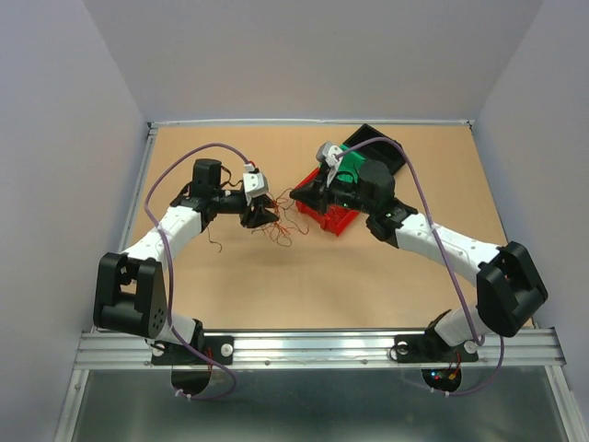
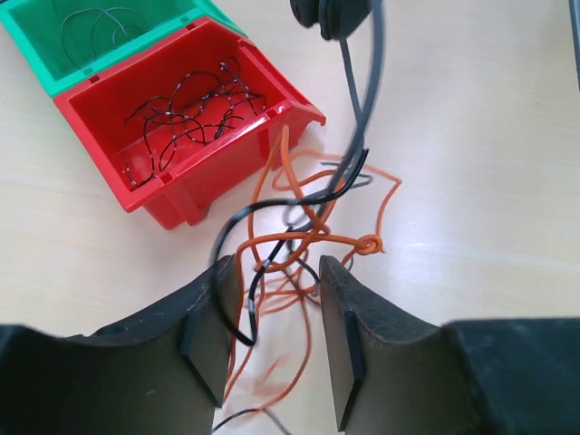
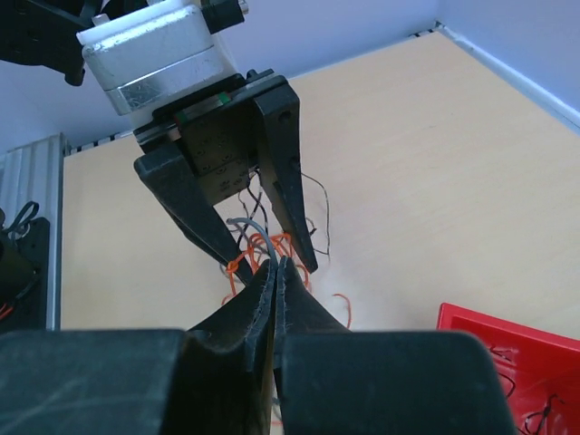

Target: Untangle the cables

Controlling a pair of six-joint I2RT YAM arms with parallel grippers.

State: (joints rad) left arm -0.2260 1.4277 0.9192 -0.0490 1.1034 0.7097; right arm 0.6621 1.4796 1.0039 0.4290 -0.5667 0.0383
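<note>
Our left fingers (image 2: 213, 331) stand spread astride the cables (image 2: 304, 237), just beside the red bin (image 2: 100, 195), likely to pin the tangle. Right-wrist view: our right fingers (image 3: 261, 304) press together on one strand, seemingly to draw it out.

cables (image 2: 313, 234): hair-thin curly wires, orange, black, grey | state: tangled in one loose clump, small orange knot at its edge | loc: hanging in air from right gripper, just beside red bin (image 2: 299, 113) | separate black strands lie inside that bin
</note>
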